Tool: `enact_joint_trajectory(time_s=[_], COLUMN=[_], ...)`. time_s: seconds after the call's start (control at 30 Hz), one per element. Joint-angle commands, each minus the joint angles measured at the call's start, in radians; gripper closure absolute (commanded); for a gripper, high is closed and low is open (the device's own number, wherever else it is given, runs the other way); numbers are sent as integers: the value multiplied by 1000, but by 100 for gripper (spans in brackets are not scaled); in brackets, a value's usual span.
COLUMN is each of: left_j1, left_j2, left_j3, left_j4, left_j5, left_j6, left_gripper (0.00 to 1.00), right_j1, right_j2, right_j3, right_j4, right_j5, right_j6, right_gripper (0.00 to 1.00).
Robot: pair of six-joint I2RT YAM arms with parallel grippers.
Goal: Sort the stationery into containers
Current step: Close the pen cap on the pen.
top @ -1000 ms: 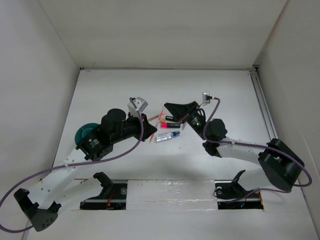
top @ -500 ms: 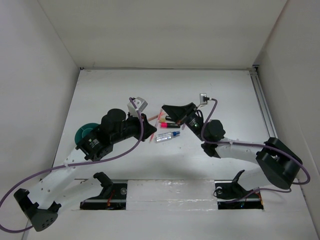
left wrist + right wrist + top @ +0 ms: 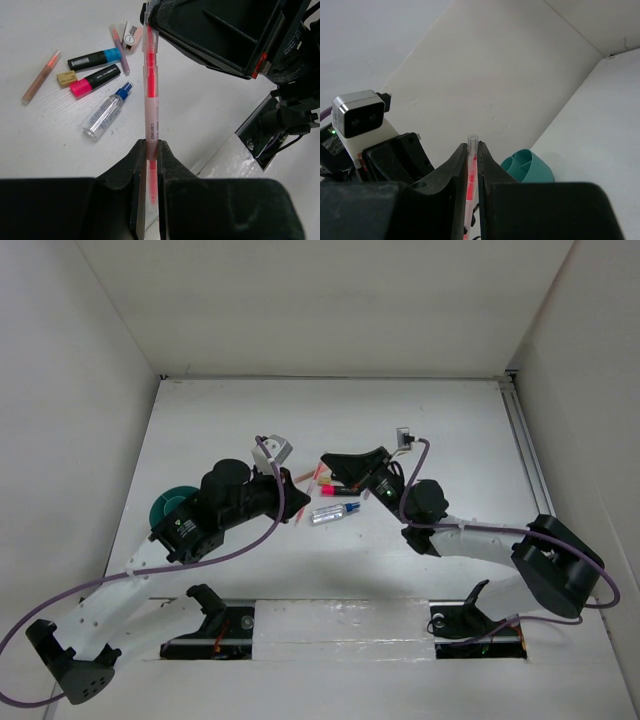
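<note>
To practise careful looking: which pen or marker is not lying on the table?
The clear pen with the red core: the left pincer and right pincer grip its two ends, holding it up; the rest lie flat on the table.

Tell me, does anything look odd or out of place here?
Yes. The left pincer and the right pincer are both shut on the same clear red-cored pen, one at each end, holding it in the air between them.
</note>
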Motion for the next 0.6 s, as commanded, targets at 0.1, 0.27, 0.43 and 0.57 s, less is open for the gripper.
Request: enact_joint_trajectory(time_s=[0.1, 0.27, 0.43, 0.57], left_j1=[5, 5, 5, 5], left_j2=[-19, -19, -38, -48], left_j3=[5, 5, 5, 5], left_j4=[42, 42, 51, 51], left_j5=[2, 11, 2, 2], left_j6=[-4, -4, -4, -4], left_gripper=[100, 100, 100, 100], right_j1=[11, 11, 20, 29], right_j2=[-7, 24, 33, 42], right_j3=[30, 50, 59, 71], right_j4=[-5, -16, -38, -102], right_j5=[-84, -141, -159, -168], right_j6=[-50, -80, -103, -158], right_gripper=[100, 100, 100, 100])
